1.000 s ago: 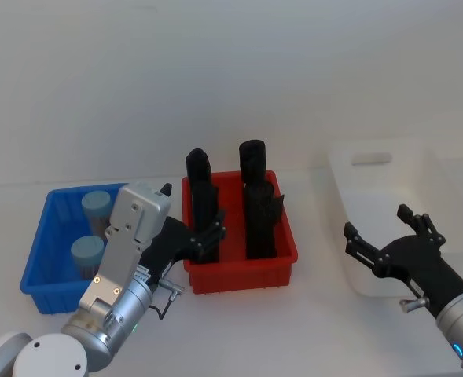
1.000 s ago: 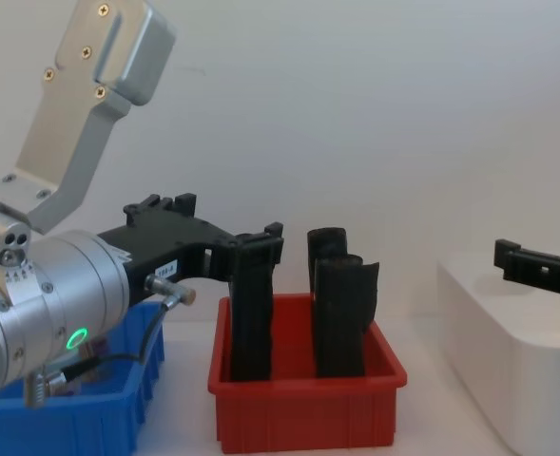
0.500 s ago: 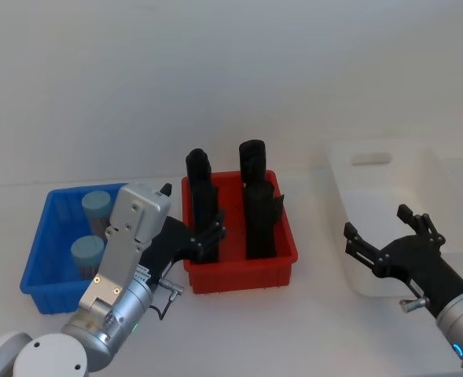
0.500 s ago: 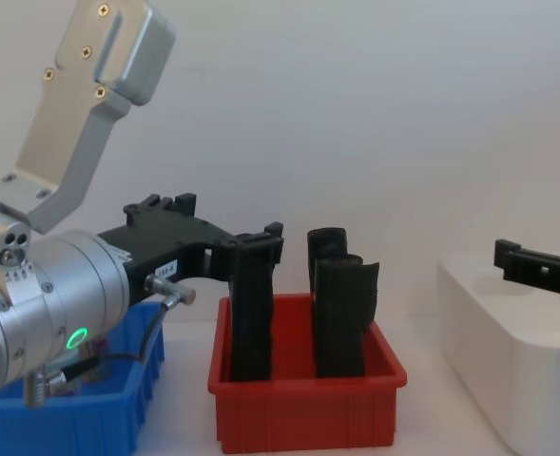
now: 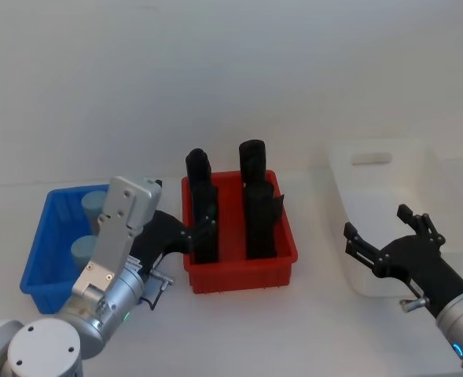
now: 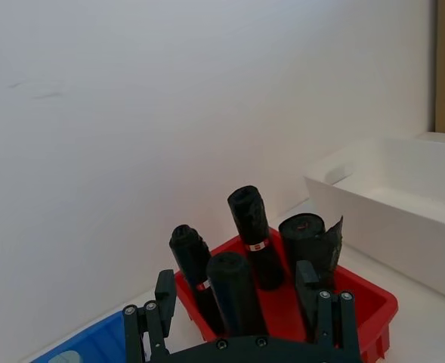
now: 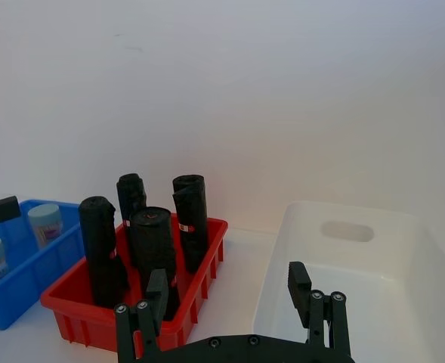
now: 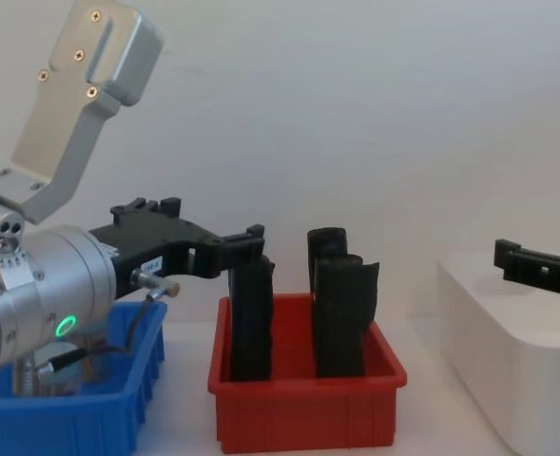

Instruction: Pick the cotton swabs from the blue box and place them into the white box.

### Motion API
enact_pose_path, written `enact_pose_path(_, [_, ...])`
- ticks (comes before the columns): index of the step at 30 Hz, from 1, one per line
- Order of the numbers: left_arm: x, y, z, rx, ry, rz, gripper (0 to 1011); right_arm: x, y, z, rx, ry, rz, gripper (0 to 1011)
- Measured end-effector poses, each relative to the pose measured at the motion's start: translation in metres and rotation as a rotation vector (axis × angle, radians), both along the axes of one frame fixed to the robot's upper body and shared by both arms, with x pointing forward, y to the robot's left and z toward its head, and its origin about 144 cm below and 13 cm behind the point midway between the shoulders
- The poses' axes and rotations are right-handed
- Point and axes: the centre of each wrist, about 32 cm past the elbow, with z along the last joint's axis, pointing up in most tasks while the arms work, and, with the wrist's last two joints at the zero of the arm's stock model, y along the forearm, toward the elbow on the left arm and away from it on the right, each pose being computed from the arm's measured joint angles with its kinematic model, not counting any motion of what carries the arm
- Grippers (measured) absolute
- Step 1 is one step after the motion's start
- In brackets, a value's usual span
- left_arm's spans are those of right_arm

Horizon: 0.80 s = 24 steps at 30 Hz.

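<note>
Ranking items by bulk, the white box (image 5: 380, 161) stands on the robot's right and no jar can be seen in it; the red bin (image 5: 282, 263) sits in the middle with black rolls (image 5: 255, 204) upright in it; the blue box (image 5: 38, 259) lies on the left. Against the views half a second ago, the left gripper (image 5: 193, 234) has drawn back leftward from the red bin's near-left corner toward the blue box, its fingers spread apart and holding nothing, as the left wrist view confirms. The right gripper (image 5: 376, 228) has not shifted: it hovers at the near-left edge of the white box, fingers likewise apart and empty. Both cotton swabs (image 5: 83, 251) are unmoved inside the blue box, one behind the other, lids up. Judgement: no transfer is done yet, and the left arm appears to be repositioning for a first pick. Markings: each jar carries a coloured label band, seen in the right wrist view, with no text legible; the rolls show a narrow pale band, unreadable; a small white tag (image 8: 151, 266) on the left gripper body cannot be read
</note>
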Motion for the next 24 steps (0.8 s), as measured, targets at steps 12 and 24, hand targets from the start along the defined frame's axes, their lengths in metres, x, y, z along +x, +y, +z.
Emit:
enact_pose_path(12, [0.017,0.016,-0.001,-0.009,0.067,0.065,1004,0.0,0.0,0.0,0.0,0.0,0.0,1002])
enact_pose_path(24, [0.033,0.038,-0.008,-0.029,0.142,0.158,1004,0.0,0.0,0.0,0.0,0.0,0.0,1002])
